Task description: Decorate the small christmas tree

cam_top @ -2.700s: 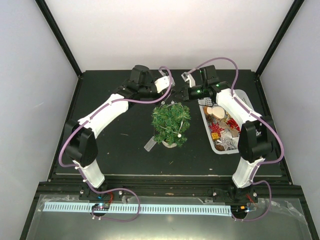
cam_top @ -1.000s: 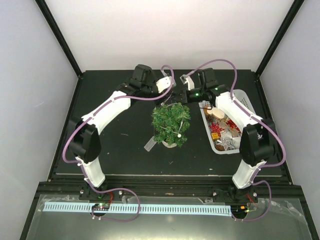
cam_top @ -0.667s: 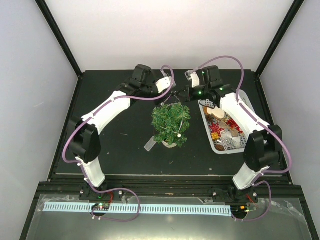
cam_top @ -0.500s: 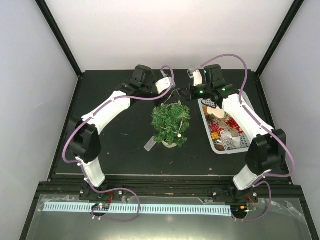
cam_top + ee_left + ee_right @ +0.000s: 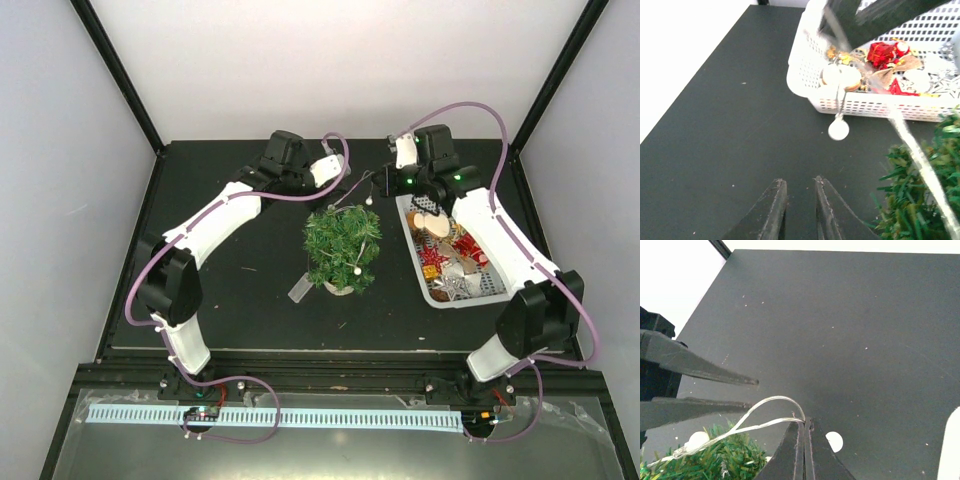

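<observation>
The small christmas tree [image 5: 342, 243] stands mid-table on its cream pot [image 5: 337, 289]. A thin light wire [image 5: 771, 401] with white beads runs from the treetop to my right gripper [image 5: 804, 421], which is shut on a loop of it just behind and right of the tree [image 5: 381, 179]. One bead [image 5: 838, 131] hangs below the wire; another bead [image 5: 697, 440] lies on the branches [image 5: 722, 460]. My left gripper [image 5: 799, 180] is open and empty, hovering behind the treetop [image 5: 346, 187], its fingers [image 5: 710, 374] pointing at the wire loop, apart from it.
A white mesh basket [image 5: 417, 258] of ornaments [image 5: 447, 262] sits right of the tree; it also shows in the left wrist view [image 5: 805, 75]. A small clear plastic piece [image 5: 300, 289] lies left of the pot. The black table ends at white walls.
My right gripper has moved right and back from the treetop, drawing the wire out with it, and its elbow has swung right. The left arm has hardly moved.
</observation>
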